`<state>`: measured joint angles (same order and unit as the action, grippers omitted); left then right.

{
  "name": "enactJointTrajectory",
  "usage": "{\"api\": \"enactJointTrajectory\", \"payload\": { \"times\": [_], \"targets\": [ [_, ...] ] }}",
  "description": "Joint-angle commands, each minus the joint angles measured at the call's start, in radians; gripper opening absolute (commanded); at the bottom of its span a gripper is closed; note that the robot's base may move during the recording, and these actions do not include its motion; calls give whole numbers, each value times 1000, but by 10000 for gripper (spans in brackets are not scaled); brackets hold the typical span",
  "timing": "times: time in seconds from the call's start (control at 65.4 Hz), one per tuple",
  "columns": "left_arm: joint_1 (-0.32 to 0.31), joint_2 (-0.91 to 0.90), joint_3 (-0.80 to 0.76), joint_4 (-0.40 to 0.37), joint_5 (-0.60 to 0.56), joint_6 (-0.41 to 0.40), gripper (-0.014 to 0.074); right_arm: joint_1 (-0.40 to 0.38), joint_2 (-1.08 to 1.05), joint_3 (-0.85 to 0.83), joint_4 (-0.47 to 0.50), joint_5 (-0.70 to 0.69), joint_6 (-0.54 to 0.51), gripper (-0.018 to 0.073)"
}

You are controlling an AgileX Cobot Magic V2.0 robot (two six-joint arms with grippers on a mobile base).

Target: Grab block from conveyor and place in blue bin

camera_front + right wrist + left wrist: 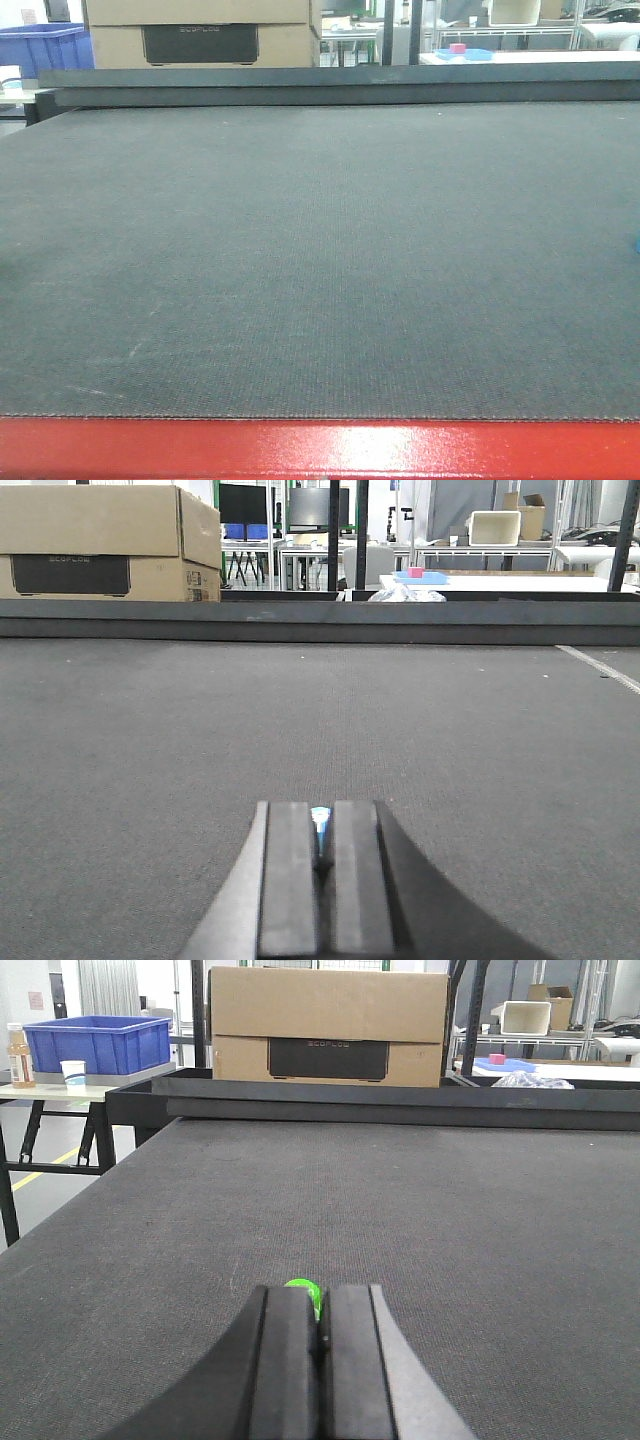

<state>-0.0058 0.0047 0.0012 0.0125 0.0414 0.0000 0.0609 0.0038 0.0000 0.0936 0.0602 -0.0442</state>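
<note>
The conveyor (300, 250) is a wide dark grey woven belt on a red frame (300, 450). It fills all views, and no block shows on it. My left gripper (319, 1305) rests low over the belt (400, 1220) with jaws shut; a small green bit (303, 1287) peeks out at its tips. My right gripper (321, 820) is shut too, low over the belt (320, 710), with a small blue bit (320, 816) at its tips. The blue bin (98, 1044) stands on a side table far left, and also shows in the front view (40, 48).
A raised dark rail (340, 85) closes the belt's far end. A large cardboard box (328, 1028) stands behind it. A pink block on a blue tray (458, 48) sits on a far white table. A bottle and a cup (72, 1072) stand by the bin.
</note>
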Motion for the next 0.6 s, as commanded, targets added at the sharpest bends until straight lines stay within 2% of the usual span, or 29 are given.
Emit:
{"api": "enactJointTrajectory", "payload": {
  "times": [0.0, 0.474, 0.581],
  "targets": [
    [1, -5, -1, -7, -16, -10, -111, -7, -4, 0, -7, -23, -3, -162],
    [1, -5, -1, -7, -16, -10, -111, -7, -4, 0, -7, -23, -3, -162],
    [1, -5, -1, -7, -56, -10, -111, -7, -4, 0, -7, -23, -3, -162]
  ]
}}
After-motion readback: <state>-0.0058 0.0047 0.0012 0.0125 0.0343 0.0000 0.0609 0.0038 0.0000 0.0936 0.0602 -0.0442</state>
